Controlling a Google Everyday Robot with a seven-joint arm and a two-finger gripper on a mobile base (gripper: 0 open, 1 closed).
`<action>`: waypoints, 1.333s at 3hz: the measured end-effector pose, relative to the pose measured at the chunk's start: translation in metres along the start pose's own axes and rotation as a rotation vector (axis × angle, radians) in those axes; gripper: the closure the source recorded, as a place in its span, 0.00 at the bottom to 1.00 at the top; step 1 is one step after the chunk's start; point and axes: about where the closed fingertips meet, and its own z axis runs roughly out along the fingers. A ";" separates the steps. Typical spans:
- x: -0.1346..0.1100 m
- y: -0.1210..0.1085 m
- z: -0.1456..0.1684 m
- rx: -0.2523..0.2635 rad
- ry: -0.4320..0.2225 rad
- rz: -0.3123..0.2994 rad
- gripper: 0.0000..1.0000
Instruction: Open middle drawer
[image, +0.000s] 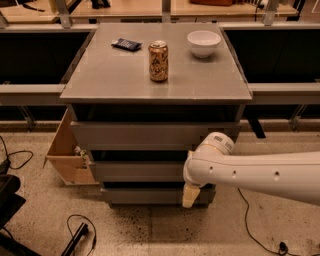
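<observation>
A grey cabinet (100, 85) stands in the middle of the camera view with three flat, handleless drawer fronts stacked below its top. The middle drawer (135, 171) is the medium-height front between the taller top one (150, 135) and the shorter bottom one (145, 195); it looks pushed in. My white arm (260, 175) reaches in from the right. My gripper (189, 195) hangs down from the wrist with its cream tip in front of the bottom drawer's right part, just below the middle drawer's front. The wrist hides the right end of the middle drawer.
On the cabinet top stand a drink can (158, 61), a white bowl (203, 43) and a small black object (126, 44). An open cardboard box (67, 157) sits against the cabinet's left side. Cables (82, 230) and black gear (7, 200) lie on the floor at left.
</observation>
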 end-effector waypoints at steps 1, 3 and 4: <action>-0.009 -0.004 0.045 -0.042 -0.007 0.010 0.00; -0.018 -0.006 0.108 -0.120 0.000 0.024 0.00; -0.018 -0.017 0.133 -0.143 0.009 0.013 0.00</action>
